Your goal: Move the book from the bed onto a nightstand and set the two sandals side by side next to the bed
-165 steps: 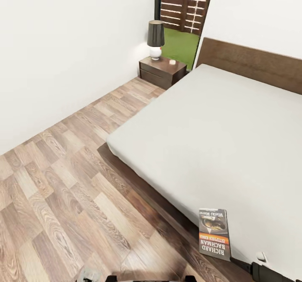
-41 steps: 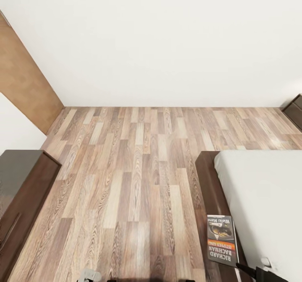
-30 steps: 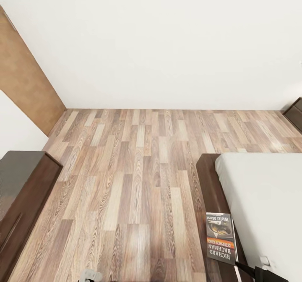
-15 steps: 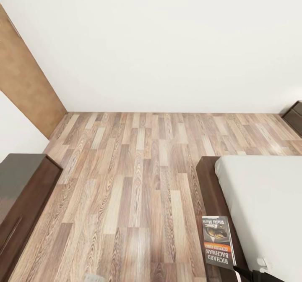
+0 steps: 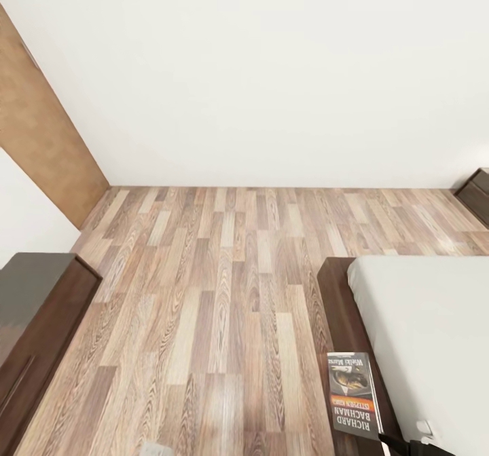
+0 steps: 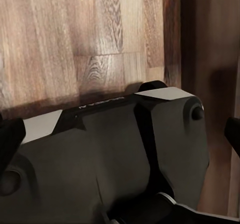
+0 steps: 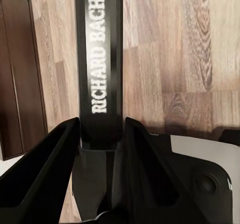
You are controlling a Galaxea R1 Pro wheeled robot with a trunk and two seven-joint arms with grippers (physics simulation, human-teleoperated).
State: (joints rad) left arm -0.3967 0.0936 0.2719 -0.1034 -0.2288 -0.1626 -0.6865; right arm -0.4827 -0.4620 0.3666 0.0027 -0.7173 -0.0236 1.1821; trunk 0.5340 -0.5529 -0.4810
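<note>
The book (image 5: 352,391), dark with an orange band and white "Richard Bachman" lettering, hangs over the bed's wooden frame (image 5: 336,300) along its left side. My right gripper (image 5: 402,444) is shut on the book's lower edge. In the right wrist view the book's spine (image 7: 99,59) runs up between the two black fingers (image 7: 50,159), with my right gripper (image 7: 100,134) clamped on it. The pale mattress of the bed (image 5: 428,327) lies at the right. A nightstand (image 5: 477,195) shows at the far right edge. My left gripper (image 6: 120,139) is open over the floor. The sandals are out of view.
Brown plank floor (image 5: 224,293) stretches ahead to a white wall. A low dark cabinet (image 5: 34,320) stands at the left, a brown door panel (image 5: 41,137) beyond it. The robot's dark base (image 6: 110,164) sits below the left wrist.
The camera has turned left from the bed and lamp nightstand toward the wall, and lately tilted a little. The book stays in my right gripper.
</note>
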